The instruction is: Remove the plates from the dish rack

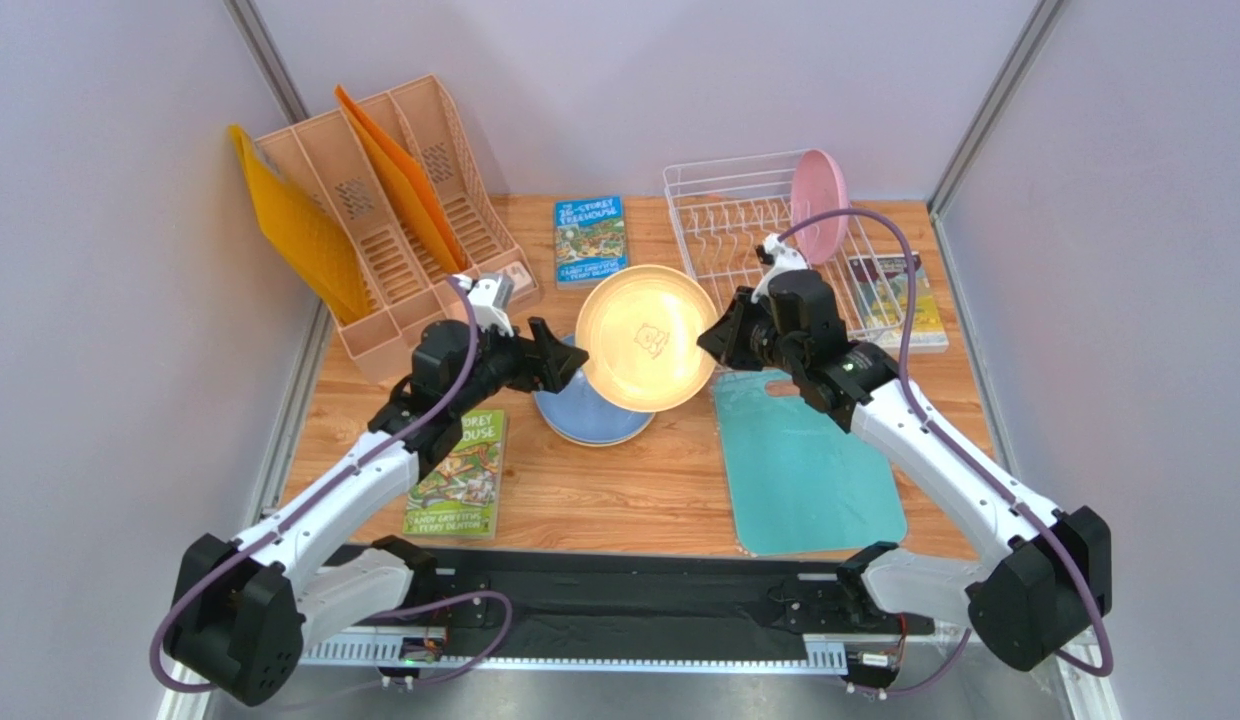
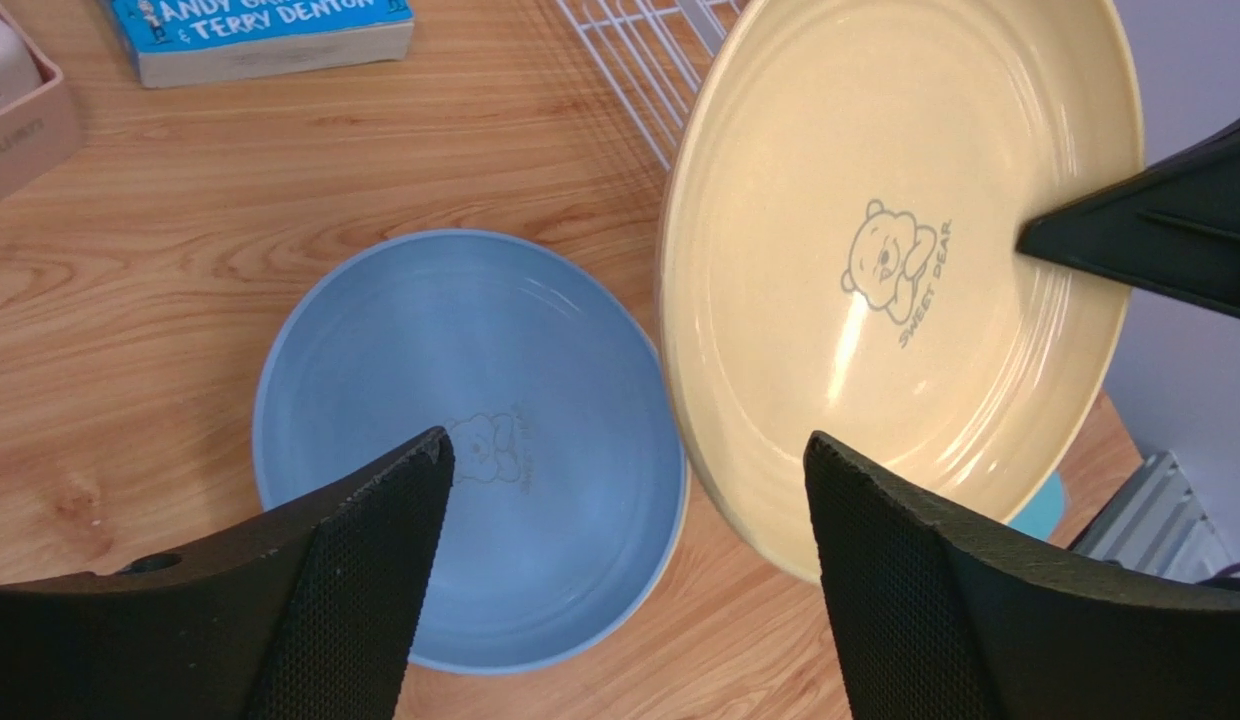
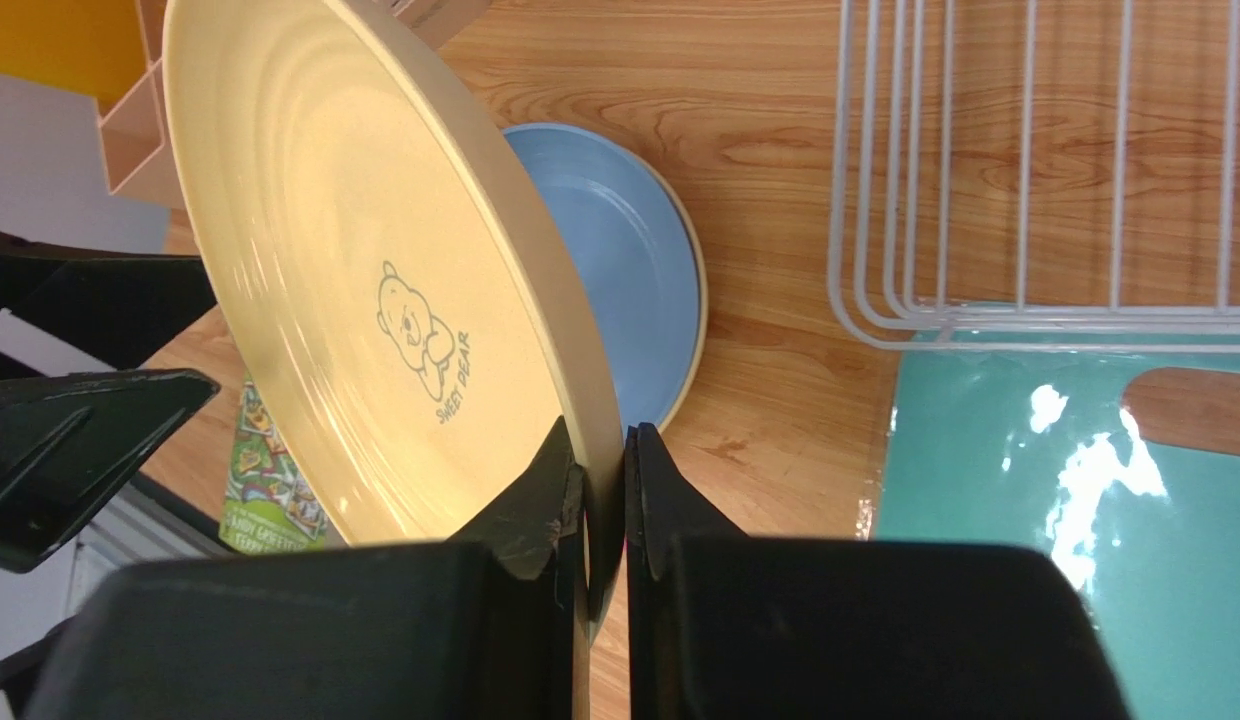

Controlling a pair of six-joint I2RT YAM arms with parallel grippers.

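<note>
While the right claw [image 3: 607,450] was pinched shut on the right rim of a cream-yellow plate [image 1: 646,338], that plate hung tilted at the centre of the overhead view. It was above a light blue plate [image 2: 431,345] that lay flat on the table [image 1: 626,488]. The left claw [image 2: 626,458] stood wide open and held nothing, close to the yellow plate's left edge. A pink plate [image 1: 822,203] stood on edge at the right end of the dish rack [image 1: 716,210], in the upper right of that frame. The plates looked light, stiff and glossy, so probably slick under a pinch. The thin rim seemed the only sensible place to take hold, though a one-sided rim grip would likely let a plate swing or slide. A drop looked unlikely to break such plastic-looking ware, but the yellow plate could clatter onto the blue one.
</note>
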